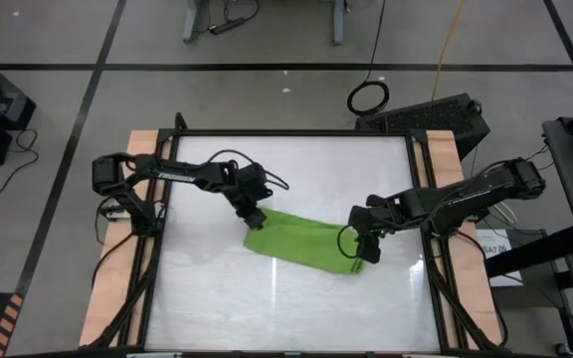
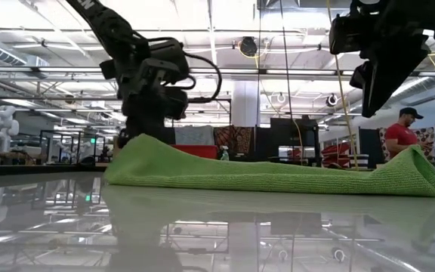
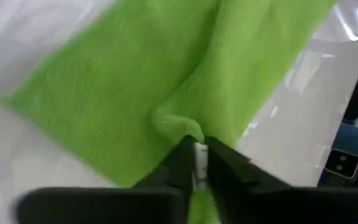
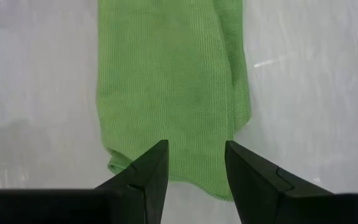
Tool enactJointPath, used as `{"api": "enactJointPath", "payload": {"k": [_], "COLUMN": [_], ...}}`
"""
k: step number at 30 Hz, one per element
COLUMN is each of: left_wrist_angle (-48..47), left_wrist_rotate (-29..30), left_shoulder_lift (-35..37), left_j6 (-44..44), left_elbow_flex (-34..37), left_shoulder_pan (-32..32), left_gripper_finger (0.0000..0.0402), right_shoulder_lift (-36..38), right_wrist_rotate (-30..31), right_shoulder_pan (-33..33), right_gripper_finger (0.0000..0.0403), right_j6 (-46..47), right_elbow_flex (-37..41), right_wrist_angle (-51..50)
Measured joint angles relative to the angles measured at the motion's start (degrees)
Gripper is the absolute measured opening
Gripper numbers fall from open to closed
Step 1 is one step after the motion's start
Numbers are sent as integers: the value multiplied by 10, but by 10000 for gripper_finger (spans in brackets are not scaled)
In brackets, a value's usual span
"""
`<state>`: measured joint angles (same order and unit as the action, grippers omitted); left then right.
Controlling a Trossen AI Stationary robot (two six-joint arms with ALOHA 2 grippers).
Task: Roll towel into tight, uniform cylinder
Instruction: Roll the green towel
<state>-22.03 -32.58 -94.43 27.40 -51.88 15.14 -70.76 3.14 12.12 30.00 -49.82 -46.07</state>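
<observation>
While the towel (image 1: 304,244) lies folded and flat near the middle of the white surface (image 1: 227,298), the left pincer (image 3: 196,163) is pinched nearly closed on a puckered fold at the towel's left end. At the opposite end, the right pincer (image 4: 196,163) hovers just above the cloth, fingers parted, gripping nothing.

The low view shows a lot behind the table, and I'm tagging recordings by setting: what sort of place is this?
Probably a large open lab or workshop: an exposed ceiling with strip lights, cables hanging down, and a person in a red shirt among equipment beyond the table.
</observation>
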Motion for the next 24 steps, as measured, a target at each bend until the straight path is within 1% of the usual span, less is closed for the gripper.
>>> {"api": "enactJointPath", "payload": {"k": [1, 2, 4, 8, 12, 16, 18, 20, 22, 24], "left_wrist_angle": [7, 13, 24, 11, 11, -4, -18, -34, -28, -41], "left_wrist_rotate": [0, -1, 1, 43, 131, 262, 278, 269, 270, 304], "left_shoulder_lift": [0, 2, 6, 21, 59, 100, 102, 99, 88, 81], "left_j6": [-5, -8, -23, -66, -121, -169, -184, -193, -195, -181], "left_elbow_flex": [0, 0, 0, -6, -10, -10, -10, -9, -10, -10], "left_shoulder_pan": [1, 2, 4, 1, -16, -35, -37, -37, -38, -40], "left_gripper_finger": [16, 11, 13, 7, 5, 4, 7, 20, 47, 88], "right_shoulder_lift": [0, 0, 0, 0, 0, 0, 0, 0, 0, 0], "right_wrist_rotate": [0, 0, 0, 0, -1, -1, -1, 0, 0, 0], "right_shoulder_pan": [0, 0, 0, 0, 1, 9, 12, 15, 15, 15], "right_gripper_finger": [148, 148, 148, 148, 148, 148, 148, 148, 148, 148], "right_j6": [1, 2, 3, 7, 15, 23, 24, 24, 24, 24], "right_elbow_flex": [0, 0, 0, 0, 0, 0, 0, 0, 0, 0], "right_wrist_angle": [1, 1, 1, 1, 0, 0, 0, 1, 1, 1]}}
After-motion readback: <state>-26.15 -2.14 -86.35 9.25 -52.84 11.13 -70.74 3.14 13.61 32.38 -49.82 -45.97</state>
